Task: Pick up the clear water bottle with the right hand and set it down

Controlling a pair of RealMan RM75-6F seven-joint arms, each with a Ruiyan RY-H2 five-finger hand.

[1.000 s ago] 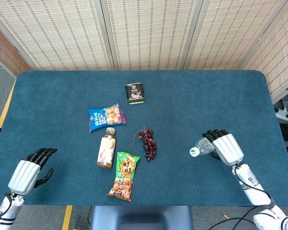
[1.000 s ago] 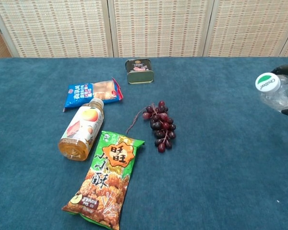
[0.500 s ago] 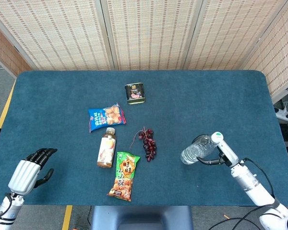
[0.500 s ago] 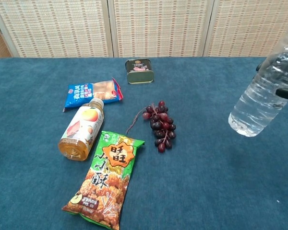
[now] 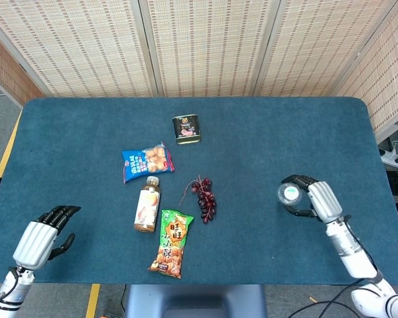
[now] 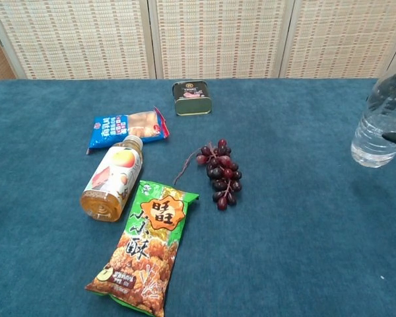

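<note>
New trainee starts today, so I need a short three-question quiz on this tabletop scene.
1. True or false: the right hand grips the clear water bottle.
2. Which lies nearest the grapes? A. tin can B. green snack bag C. left hand
3. Fill in: the juice bottle lies on its ____.

Key: 1 true; 2 B; 3 side.

The tin [image 5: 187,128] sits farthest back on the table [image 5: 79,132]. Nearer and to its left lies the snack pouch [image 5: 146,161], with the juice bottle [image 5: 146,206] just before it. The grapes [image 5: 204,196] lie right of that bottle, and the chip bag [image 5: 172,242] lies nearest the front edge. Far right, the water bottle [image 5: 290,195] appears upright in the right hand [image 5: 314,199]. The left hand [image 5: 43,236] is at the front left corner.
</note>
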